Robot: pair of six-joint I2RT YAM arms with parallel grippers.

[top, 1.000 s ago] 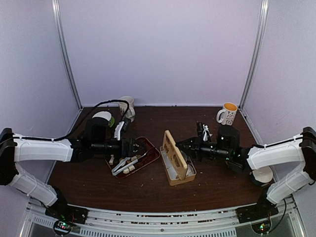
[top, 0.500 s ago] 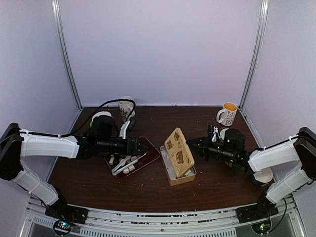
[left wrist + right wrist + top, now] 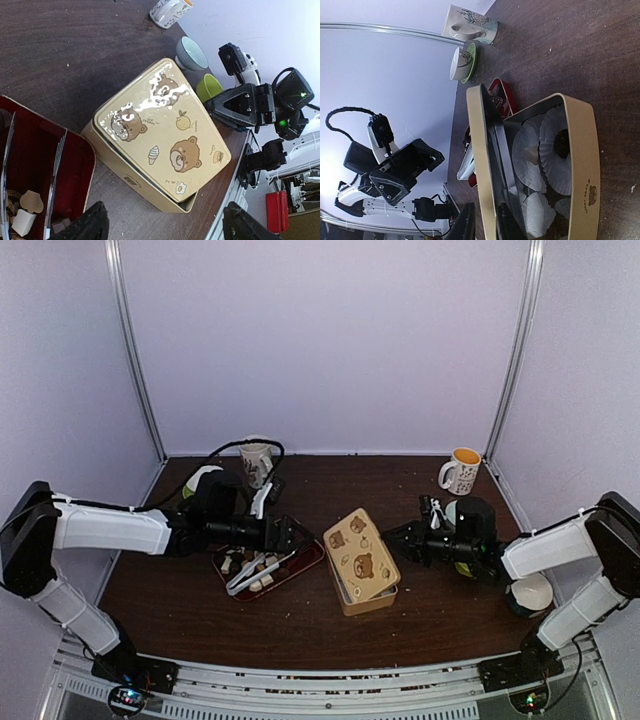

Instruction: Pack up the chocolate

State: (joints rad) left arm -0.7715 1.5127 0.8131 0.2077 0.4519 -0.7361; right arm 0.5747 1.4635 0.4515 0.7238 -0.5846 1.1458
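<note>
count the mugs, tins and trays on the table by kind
mugs: 2
tin: 1
red tray: 1
total: 4

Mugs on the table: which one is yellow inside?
The white spotted mug in the back right corner; its inside is orange-yellow. The other mug, back left, shows no yellow.

Small chocolate pieces [image 3: 262,583] lie loose in the red tray [image 3: 312,555], at about 9 o'clock from the tin [image 3: 365,605]. Some are white, some tan. One tan piece [image 3: 31,201] looks like a heart. A white cube [image 3: 21,221] sits just beside it, at 7 o'clock.
</note>
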